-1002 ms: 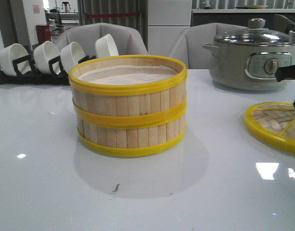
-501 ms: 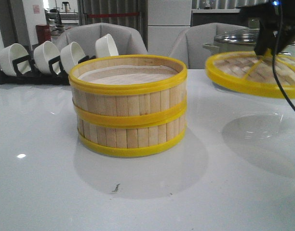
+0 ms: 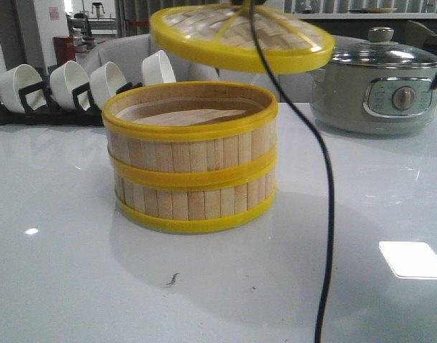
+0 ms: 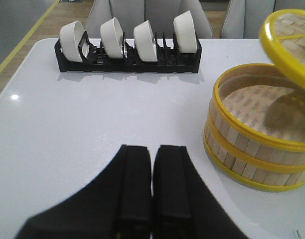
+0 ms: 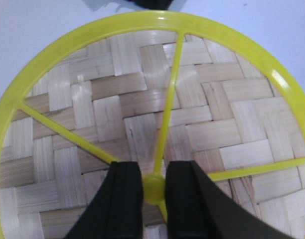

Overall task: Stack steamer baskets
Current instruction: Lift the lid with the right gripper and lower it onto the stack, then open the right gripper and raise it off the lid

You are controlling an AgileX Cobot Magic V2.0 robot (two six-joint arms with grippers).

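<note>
Two steamer baskets (image 3: pixel 191 161) stand stacked one on the other at the table's middle, the top one open with a pale paper liner; they also show in the left wrist view (image 4: pixel 257 134). The woven bamboo lid (image 3: pixel 240 36) with a yellow rim hangs tilted in the air just above the stack's back right. My right gripper (image 5: pixel 154 186) is shut on the lid's yellow knob (image 5: pixel 154 189); the lid fills the right wrist view (image 5: pixel 152 109). My left gripper (image 4: pixel 152 174) is shut and empty, high over the table to the left of the stack.
A grey-green electric pot (image 3: pixel 375 82) with a glass lid stands at the back right. A black rack of white bowls (image 3: pixel 68 89) stands at the back left, also in the left wrist view (image 4: pixel 127 47). A black cable (image 3: pixel 327 186) hangs down in front of the stack's right side.
My right gripper lifted the lid off the table at the right and carried it up and left; it now hangs over the stacked baskets. The baskets have not moved.
</note>
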